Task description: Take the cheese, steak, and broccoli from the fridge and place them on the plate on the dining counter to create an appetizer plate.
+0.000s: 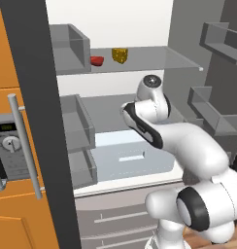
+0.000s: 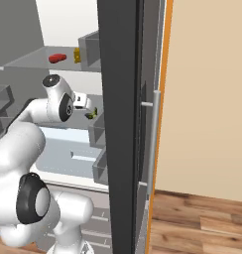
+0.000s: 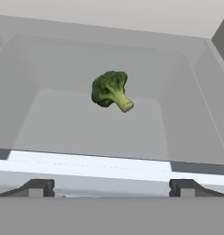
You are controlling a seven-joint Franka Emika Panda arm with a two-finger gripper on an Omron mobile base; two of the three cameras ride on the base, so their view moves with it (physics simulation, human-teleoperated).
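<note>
Hand view: end effector (image 3: 112, 188) over the broccoli (image 3: 111, 90).
Fingers spread wide apart, nothing gripped; the floret lies on the fridge (image 3: 187, 82) shelf.

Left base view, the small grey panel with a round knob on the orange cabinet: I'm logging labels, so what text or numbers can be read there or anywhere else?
Grey panel's small dark display: greenish marks, too blurred to read.
White-walled fridge, its shelves and bins: no text.
</note>
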